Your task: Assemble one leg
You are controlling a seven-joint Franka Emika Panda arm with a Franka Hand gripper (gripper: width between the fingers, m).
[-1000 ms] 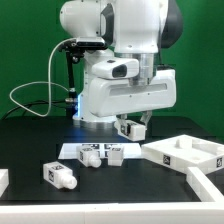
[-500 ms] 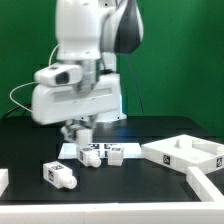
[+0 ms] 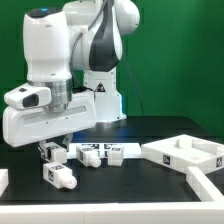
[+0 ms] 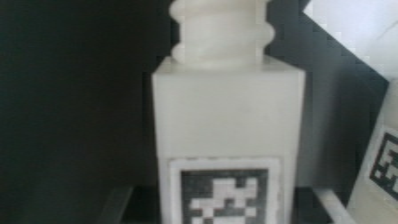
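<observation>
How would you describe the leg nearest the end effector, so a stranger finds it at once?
Find the white arm on the exterior view's left. Held in its end effector is the leg, apart from the other legs clustered mid-table.

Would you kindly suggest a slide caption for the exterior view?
The hand gripping a tagged leg just over the black table, more legs and the white rimmed panel nearby.

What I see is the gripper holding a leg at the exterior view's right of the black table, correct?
Wrong side: the gripper holds a leg at the exterior view's left of the black table, as the exterior view shows.
</observation>
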